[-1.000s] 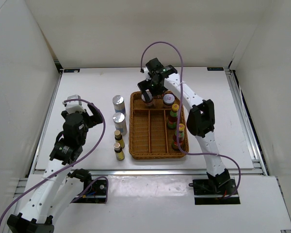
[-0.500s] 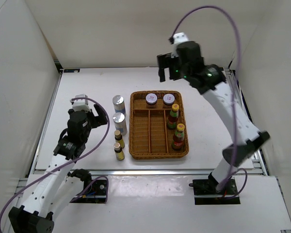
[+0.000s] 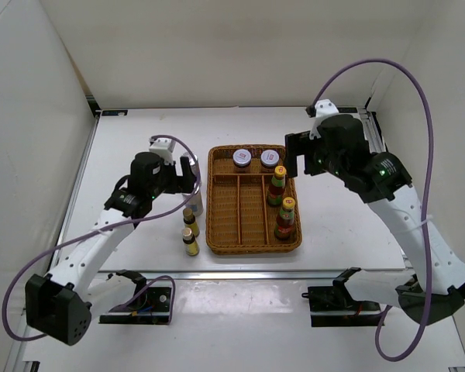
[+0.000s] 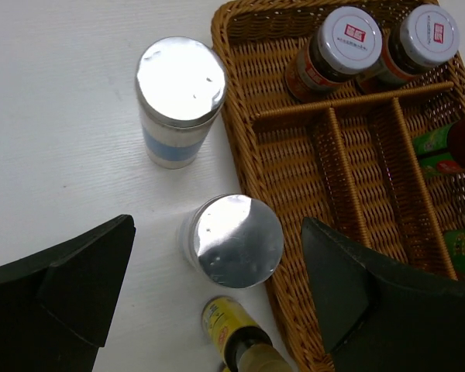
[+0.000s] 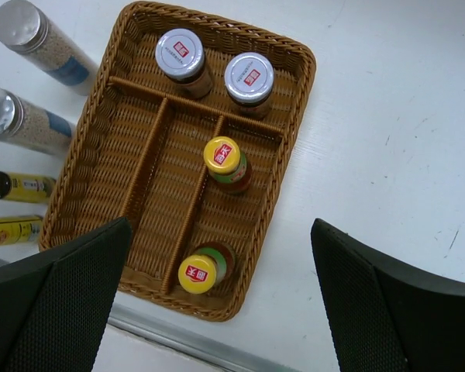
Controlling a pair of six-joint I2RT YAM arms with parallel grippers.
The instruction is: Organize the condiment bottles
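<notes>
While two jars [image 5: 180, 54] and two sauce bottles [image 5: 223, 157] stand inside the wicker tray [image 4: 240, 139], two shakers [image 4: 180, 81] and two tiny bottles [image 5: 15, 186] stand just left of it; left gripper [image 4: 217, 223] gapes wide over the nearer shaker [image 4: 236, 240], right gripper [image 5: 221, 225] wide and empty above the tray

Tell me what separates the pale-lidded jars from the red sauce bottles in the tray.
A wicker divider runs between the jars and the sauce bottles, clearest in the right wrist view.
</notes>
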